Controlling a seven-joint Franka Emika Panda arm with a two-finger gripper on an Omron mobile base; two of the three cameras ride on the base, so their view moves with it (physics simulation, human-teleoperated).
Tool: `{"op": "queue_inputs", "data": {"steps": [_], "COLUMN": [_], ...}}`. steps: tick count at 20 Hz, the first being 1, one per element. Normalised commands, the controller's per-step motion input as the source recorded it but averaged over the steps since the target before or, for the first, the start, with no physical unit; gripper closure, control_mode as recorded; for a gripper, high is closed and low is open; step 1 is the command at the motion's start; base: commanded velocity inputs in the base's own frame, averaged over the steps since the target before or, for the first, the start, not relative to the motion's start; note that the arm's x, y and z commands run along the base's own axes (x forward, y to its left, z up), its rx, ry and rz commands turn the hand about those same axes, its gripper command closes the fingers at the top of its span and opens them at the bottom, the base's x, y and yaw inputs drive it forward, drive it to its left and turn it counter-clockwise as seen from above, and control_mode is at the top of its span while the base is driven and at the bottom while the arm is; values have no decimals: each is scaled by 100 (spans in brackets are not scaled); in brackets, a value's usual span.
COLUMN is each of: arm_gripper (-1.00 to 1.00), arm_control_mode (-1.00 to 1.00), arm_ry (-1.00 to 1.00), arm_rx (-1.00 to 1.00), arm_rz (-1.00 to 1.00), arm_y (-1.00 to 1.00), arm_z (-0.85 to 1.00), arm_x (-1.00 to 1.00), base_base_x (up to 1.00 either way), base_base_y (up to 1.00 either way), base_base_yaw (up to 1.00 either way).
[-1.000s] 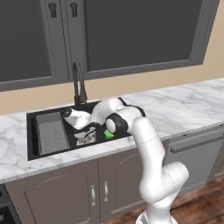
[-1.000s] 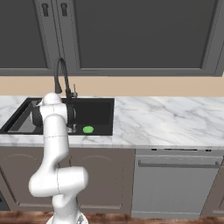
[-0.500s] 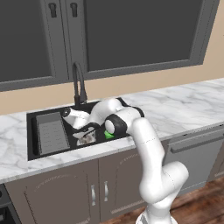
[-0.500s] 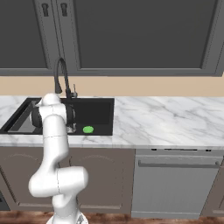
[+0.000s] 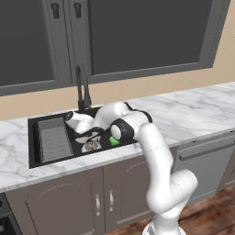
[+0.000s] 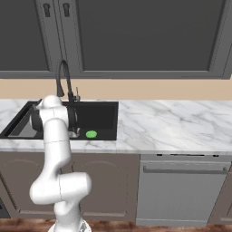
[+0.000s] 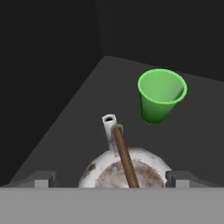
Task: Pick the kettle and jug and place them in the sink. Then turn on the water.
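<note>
The silver kettle (image 7: 127, 168) sits on the floor of the black sink (image 5: 32, 137), its thin handle and small spout pointing away from the hand. My gripper (image 7: 111, 179) hangs just above it, open. The fingertips (image 7: 43, 178) stand wide apart on either side of the kettle's body and touch nothing. In the left base view the kettle (image 5: 92, 146) lies under the hand, right of the grey ribbed tray (image 5: 54, 140). The water is out of view.
The bright green jug (image 7: 161, 95) stands upright in the sink just beyond the kettle, also visible as the green jug (image 5: 114, 141) behind the wrist. The tall dark faucet (image 5: 82, 87) rises at the sink's back edge. White marble counter (image 5: 193, 105) stretches right.
The jaws have spread wide and let go of the kettle, which now rests in the sink. The arm has hardly moved.
</note>
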Motion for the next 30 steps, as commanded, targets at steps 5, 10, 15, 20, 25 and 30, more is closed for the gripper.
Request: {"op": "queue_inputs", "data": {"steps": [5, 10, 15, 20, 25, 30], "arm_gripper": [-100, -100, -100, -100, -100, -100], "arm_control_mode": [-100, -100, -100, -100, -100, -100], "arm_ry": [0, 0, 7, 16, 8, 8], "arm_rx": [0, 0, 0, 0, 0, 0], "arm_rz": [0, 0, 8, 15, 19, 19], "arm_y": [0, 0, 1, 0, -1, 0], "arm_z": [43, 43, 20, 18, 43, 53], "arm_x": [-23, -34, -41, -40, -50, -59], "base_base_x": [0, 0, 0, 0, 0, 0], "base_base_y": [0, 0, 0, 0, 0, 0], "base_base_yaw": [0, 0, 0, 0, 0, 0]}}
